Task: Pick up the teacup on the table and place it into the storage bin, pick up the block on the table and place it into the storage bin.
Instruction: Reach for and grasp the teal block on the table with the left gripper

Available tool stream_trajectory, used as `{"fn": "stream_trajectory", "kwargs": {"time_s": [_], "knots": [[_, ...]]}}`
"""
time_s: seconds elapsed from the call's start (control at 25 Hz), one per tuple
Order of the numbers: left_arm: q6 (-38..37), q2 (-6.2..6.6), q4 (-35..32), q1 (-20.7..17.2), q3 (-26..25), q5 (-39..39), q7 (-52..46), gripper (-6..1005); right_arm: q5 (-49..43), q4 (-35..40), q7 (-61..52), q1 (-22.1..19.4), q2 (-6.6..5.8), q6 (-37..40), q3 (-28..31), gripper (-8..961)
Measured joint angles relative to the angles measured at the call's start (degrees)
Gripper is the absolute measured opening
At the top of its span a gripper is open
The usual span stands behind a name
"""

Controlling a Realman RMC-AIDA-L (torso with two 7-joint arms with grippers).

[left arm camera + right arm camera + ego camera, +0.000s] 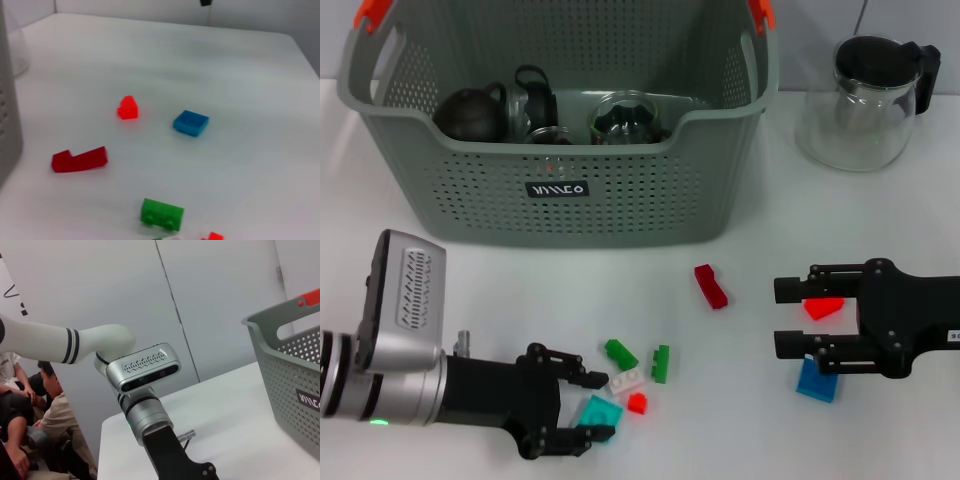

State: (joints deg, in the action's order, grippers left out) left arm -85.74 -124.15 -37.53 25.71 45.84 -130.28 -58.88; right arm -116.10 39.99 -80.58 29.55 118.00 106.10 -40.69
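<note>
left pincer point(582, 405) spread around a flat teal plastic block point(599, 411) on the white bench point(740, 250); closing off-centre could flick it away. right pincer point(792, 317) spread.

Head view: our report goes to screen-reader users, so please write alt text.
Two black robot tools, left and right, hover open over small coloured plastic blocks scattered on a white table. Behind stands a grey-green perforated storage bin holding dark teaware, beside a glass jug.
</note>
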Motion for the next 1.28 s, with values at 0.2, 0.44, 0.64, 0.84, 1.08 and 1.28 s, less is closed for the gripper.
{"fn": "stream_trajectory", "kwargs": {"time_s": [0.2,0.44,0.64,0.84,1.08,1.28], "knots": [[-0.45,-0.03,-0.08,-0.35,0.11,-1.09,-0.17,560,0.00,0.00,-0.01,-0.07,-0.05,0.04,0.00,685],[-0.96,-0.04,-0.43,-0.78,-0.42,-1.24,-0.29,559,0.00,0.00,-0.04,-0.10,-0.09,0.10,0.00,685],[-2.94,-0.03,-1.37,-1.12,-0.67,-0.83,-0.29,553,0.00,0.00,-0.09,-0.11,-0.14,0.16,0.07,685],[-3.47,-0.09,-1.99,-1.58,-0.86,-0.70,-0.29,553,-0.01,0.00,-0.11,-0.09,-0.14,0.16,0.16,685],[-3.96,-0.10,-2.24,-2.48,-2.94,-0.80,-0.62,555,0.00,0.00,-0.19,-0.02,-0.14,0.17,0.18,684],[-5.04,-0.42,-2.40,-3.40,-3.20,-0.24,0.01,556,0.00,0.00,-0.19,0.18,-0.12,0.17,0.18,684]]}}
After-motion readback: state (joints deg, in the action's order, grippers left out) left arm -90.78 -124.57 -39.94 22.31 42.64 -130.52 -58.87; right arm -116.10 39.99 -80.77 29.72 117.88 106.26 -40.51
